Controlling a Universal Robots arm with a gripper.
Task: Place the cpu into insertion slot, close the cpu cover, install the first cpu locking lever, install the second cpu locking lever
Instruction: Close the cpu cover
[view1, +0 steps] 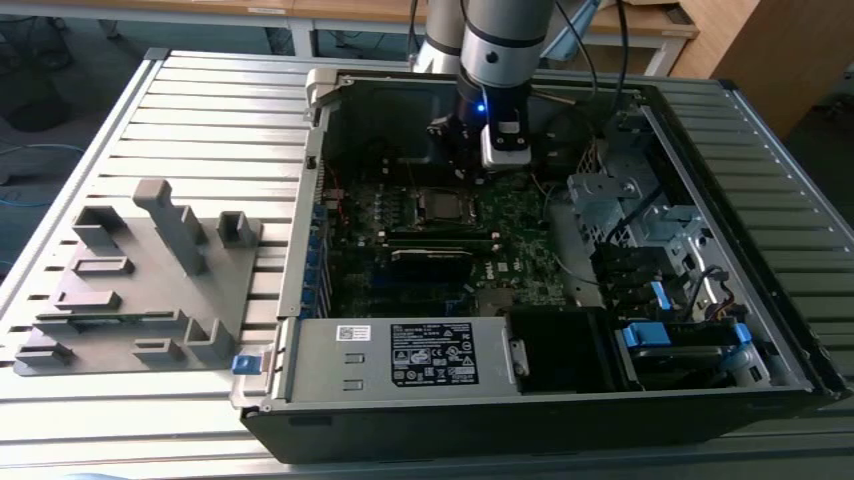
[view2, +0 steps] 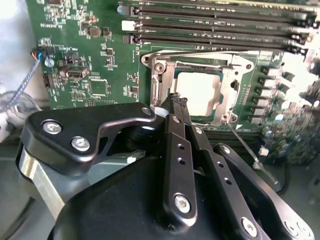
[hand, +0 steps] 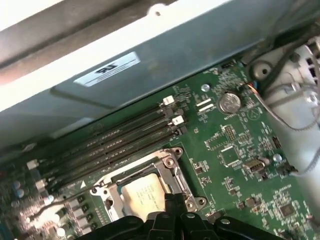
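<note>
The end effector (view2: 179, 101) is closed, its two black fingers pressed together at the tips with nothing visible between them. It hangs low over the socket (view1: 441, 205) on the green board inside the open computer case (view1: 534, 415), which stands on the slatted metal bench (view1: 200, 110). The chip (view2: 197, 92) already sits in the socket, its pale metal top showing through the window of the silvery cover frame (view2: 200, 56) that lies flat around it. The fingertips are at one edge of that frame. A thin metal lever (view2: 245, 145) slants away from the socket's corner. Long black memory slots (view2: 215, 22) run just beside the socket. A grey holder block (view1: 147, 290) sits on the bench, toward the exterior view's left of the case.
</note>
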